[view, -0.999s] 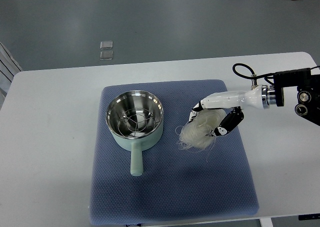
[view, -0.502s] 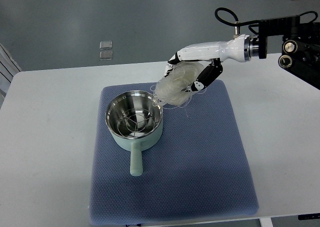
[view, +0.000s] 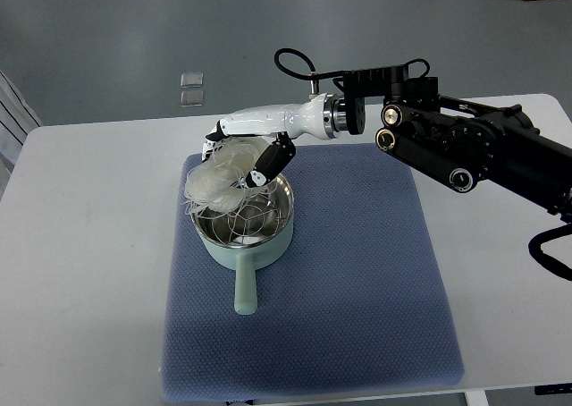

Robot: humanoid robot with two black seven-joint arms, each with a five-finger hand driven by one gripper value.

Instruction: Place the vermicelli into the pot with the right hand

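Tabletop point(view: 80, 209): white, carried a blue mat point(view: 357, 281).
Pot point(view: 241, 218): pale green, steel-lined, on the mat, handle toward the camera.
Right robot hand point(view: 246, 147): grasped the vermicelli over the pot's far-left rim.
Vermicelli point(view: 217, 175): white bundle, strands trailing into the pot.

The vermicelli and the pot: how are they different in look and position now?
The vermicelli is a loose, pale, translucent tangle; the pot is rigid, steel inside, mint green outside. The vermicelli hangs in the right hand, strands trailing over the rim; the pot stands on the blue mat. Both are at the mat's left part.
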